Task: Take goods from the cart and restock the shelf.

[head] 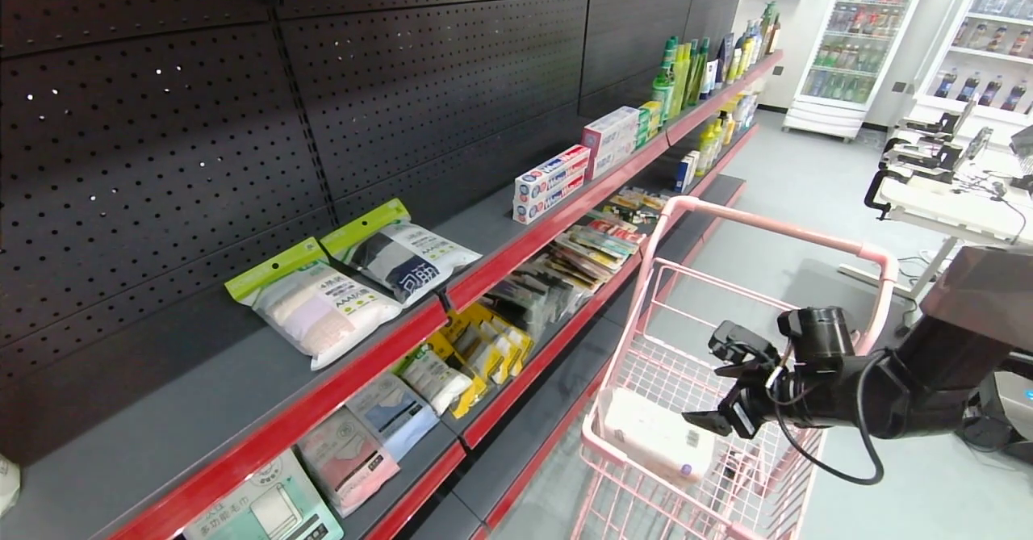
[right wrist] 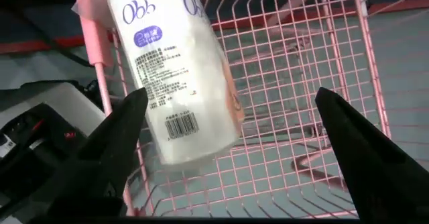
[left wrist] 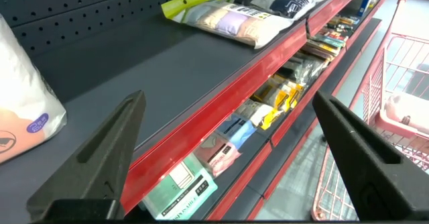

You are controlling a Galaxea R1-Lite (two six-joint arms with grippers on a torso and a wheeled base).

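A pink wire cart (head: 767,229) stands beside the shelf. Against its near wall lies a white soft pack (head: 654,435) with printed labels and a barcode, which appears large in the right wrist view (right wrist: 174,70). My right gripper (head: 714,383) hangs open just above and beside that pack, touching nothing; its black fingers (right wrist: 114,157) spread wide over the cart's mesh. My left gripper (left wrist: 228,110) is open and empty over the grey upper shelf board (left wrist: 167,76). A white pack (left wrist: 20,96) rests on that board to one side of it.
Two green-headed cloth packs (head: 315,302) lie on the upper shelf, with toothpaste boxes (head: 553,181) and bottles (head: 686,72) farther along. Lower shelves hold several small packets (head: 476,346). Grey board stretches between the white pack and the green-headed packs. Drink coolers (head: 855,31) stand beyond.
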